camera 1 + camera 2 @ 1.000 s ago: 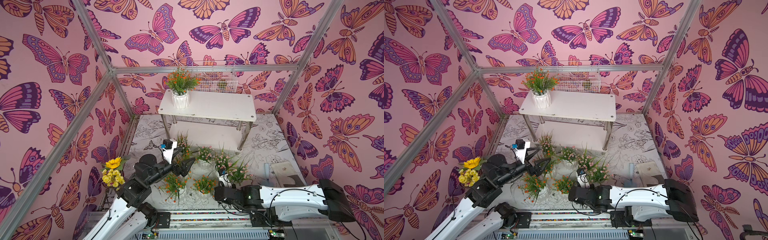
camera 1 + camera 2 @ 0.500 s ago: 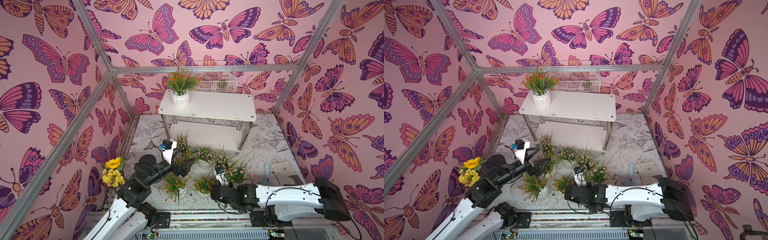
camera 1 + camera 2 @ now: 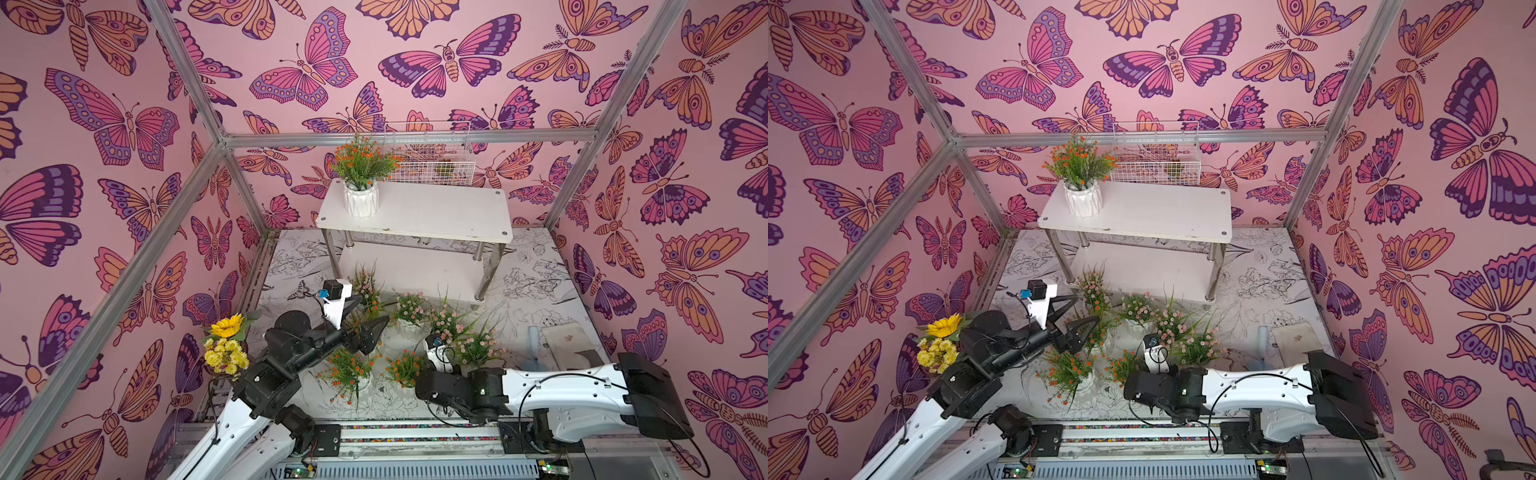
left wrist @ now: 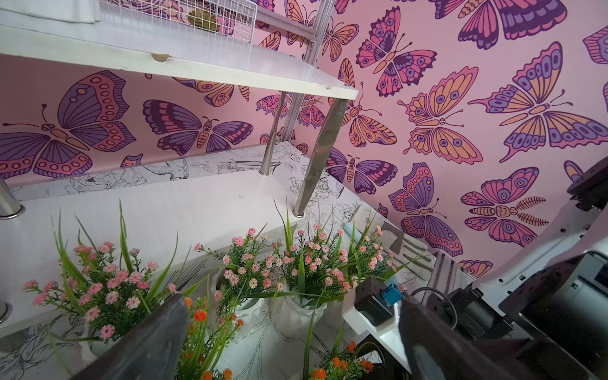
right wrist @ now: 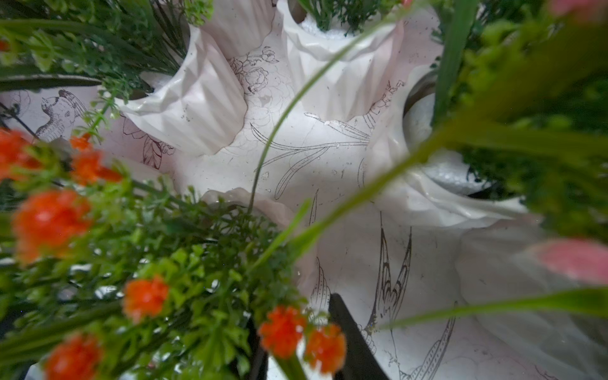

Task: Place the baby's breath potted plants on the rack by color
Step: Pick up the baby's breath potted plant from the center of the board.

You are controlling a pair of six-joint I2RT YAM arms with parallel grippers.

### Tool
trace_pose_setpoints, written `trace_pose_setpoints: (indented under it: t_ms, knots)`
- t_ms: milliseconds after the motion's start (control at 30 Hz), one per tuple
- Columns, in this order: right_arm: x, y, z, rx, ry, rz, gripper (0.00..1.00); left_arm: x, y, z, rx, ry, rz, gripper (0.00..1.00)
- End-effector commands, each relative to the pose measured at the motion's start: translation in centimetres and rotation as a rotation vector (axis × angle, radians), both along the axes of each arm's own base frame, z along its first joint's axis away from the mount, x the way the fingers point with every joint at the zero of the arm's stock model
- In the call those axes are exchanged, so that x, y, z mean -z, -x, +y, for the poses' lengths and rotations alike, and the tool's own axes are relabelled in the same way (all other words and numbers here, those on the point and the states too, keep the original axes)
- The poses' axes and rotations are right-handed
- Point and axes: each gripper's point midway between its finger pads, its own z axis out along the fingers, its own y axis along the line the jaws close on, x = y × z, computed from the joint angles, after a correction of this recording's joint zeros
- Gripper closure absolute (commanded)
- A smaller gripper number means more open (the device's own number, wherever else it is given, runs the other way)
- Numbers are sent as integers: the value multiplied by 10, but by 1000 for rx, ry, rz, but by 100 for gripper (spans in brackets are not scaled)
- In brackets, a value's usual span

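left gripper [image 3: 1075,318] is seen spread wide, with nothing held between its fingers [image 4: 148,342], hung above a cluster of baby's breath potted plants [image 3: 409,309] on the table [image 3: 536,286] just in front of the rack [image 3: 436,216]. directly under it an orange-flowered pot [image 3: 1105,326] is partly covered. right gripper [image 5: 296,316] is hidden beneath its own wrist in both top views. in the right wrist view one dark finger [image 5: 348,329] is shown with orange sprigs crowded against it, and whether anything is clamped cannot be told. seven pots are counted on the table: four pink ones set in a loose row nearer the rack, three orange ones nearer the arms. one orange plant [image 3: 360,178] is stood upright at the left end of the rack's upper board. a wire basket [image 3: 428,160] is placed behind that board, and a sunflower bouquet [image 3: 226,343] is seen at the table's left edge, well apart from the rack.
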Motion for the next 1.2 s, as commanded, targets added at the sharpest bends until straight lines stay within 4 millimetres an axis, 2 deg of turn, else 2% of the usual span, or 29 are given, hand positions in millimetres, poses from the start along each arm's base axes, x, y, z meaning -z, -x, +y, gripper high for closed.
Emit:
trace_pose_setpoints:
  t_ms: [0, 600, 733, 867, 1000, 1167]
  knots:
    - [-5, -4, 11, 5, -28, 2, 69, 7, 1, 1, -5, -16, 8, 0]
    - [14, -8, 18, 24, -28, 68, 74, 10, -1, 1, -10, -23, 16, 0]
    - [18, -10, 18, 30, -20, 81, 80, 11, -1, 1, -12, -24, 17, 0]
    - [20, -11, 14, 40, -14, 91, 92, 12, -1, 1, -13, -26, 19, 0]
    - [17, -13, 10, 47, -11, 88, 99, 12, -2, 2, -17, -26, 20, 0]
    - [4, -18, 7, 28, -18, 81, 100, 11, -3, 2, -23, -26, 17, 0]
